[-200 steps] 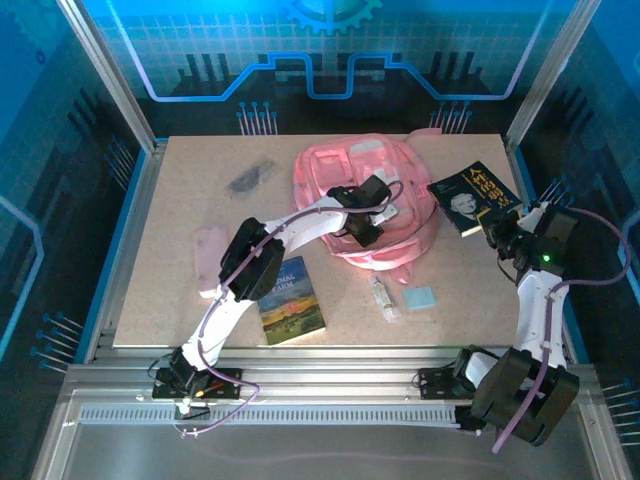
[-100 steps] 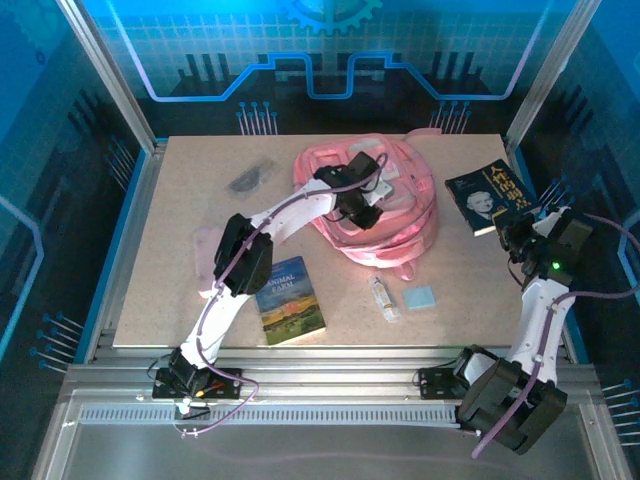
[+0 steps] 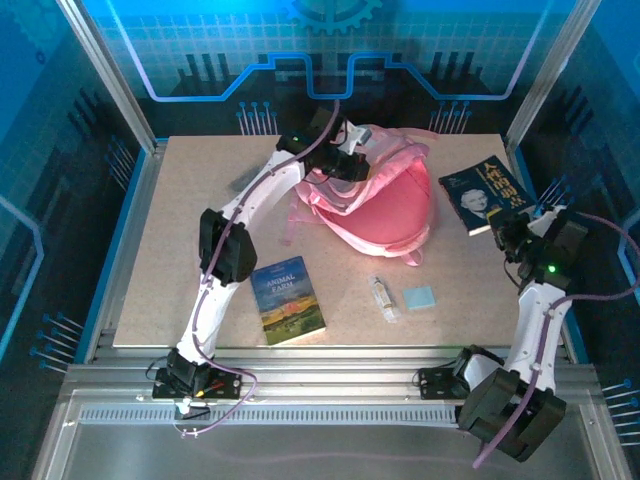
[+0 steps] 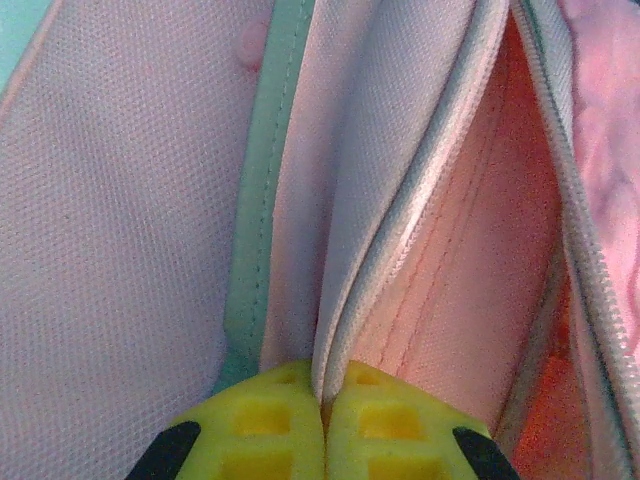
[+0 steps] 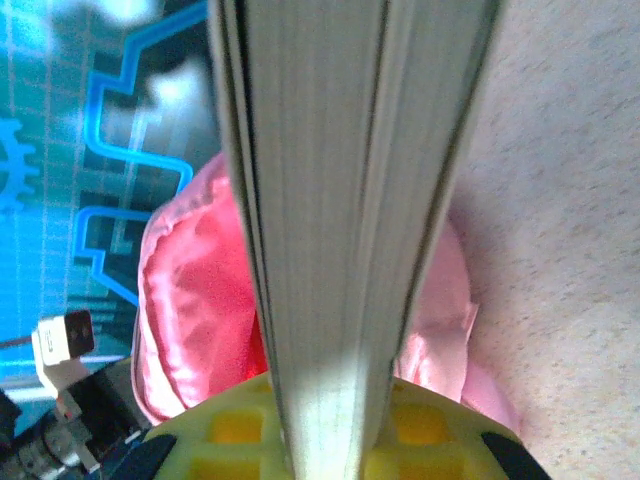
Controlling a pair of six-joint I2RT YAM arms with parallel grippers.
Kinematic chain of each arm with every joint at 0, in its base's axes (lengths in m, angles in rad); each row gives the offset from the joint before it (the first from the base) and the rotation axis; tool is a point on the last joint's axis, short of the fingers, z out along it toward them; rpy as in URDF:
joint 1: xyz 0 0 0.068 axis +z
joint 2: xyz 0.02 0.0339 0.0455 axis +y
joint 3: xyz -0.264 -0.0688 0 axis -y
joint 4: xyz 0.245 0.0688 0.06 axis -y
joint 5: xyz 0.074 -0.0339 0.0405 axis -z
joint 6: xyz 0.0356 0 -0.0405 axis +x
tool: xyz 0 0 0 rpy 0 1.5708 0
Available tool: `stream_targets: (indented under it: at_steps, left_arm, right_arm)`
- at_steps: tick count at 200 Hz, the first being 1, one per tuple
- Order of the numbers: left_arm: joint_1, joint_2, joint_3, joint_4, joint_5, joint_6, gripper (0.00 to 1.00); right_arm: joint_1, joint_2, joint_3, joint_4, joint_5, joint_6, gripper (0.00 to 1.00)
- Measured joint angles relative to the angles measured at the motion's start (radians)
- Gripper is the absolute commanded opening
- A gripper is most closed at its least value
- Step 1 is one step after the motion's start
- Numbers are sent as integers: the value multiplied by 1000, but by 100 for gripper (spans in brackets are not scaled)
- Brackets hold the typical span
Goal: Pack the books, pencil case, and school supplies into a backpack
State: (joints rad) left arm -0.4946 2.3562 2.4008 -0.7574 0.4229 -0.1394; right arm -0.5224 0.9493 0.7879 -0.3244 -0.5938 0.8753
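Two arms extended, left pinching backpack (image 3: 390,210), right's book (image 3: 483,195) seemingly aloft

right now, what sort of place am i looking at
Most likely a robot lab test cell: a chipboard tabletop fenced by aluminium rails, blue circuit-print wall panels, and two robot arms bolted at its near edge.

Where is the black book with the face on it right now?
In the top view the black book is at the table's far right edge, just right of the pink backpack, its near end clamped in the right gripper.
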Motion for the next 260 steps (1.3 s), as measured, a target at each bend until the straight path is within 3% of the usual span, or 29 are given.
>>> stream_targets:
  at_steps: [48,84,140,200,218,234,260]
  left_arm:
    - [1,0,20,29,52,-66,0]
    - [1,0,31,45,86,-92,0]
    - [1,0,32,46,99,-98,0]
    - [1,0,32,47,102,-99,0]
    - [1,0,32,48,102,-99,0]
    - [1,0,32,49,102,-99,0]
    - [1,0,31,52,102,-99,0]
  right_arm:
    - [288,90,-76,169,18,92,0]
    - [447,232,-76,353,65,131,0]
    - [558,587,-33,695,143,222,0]
    - [667,911,161,941,194,335,0]
    - [679,992,209,978,196,369,7]
    - [680,1037,222,988,203,393,18]
    - [680,1049,223,953,222,411,49]
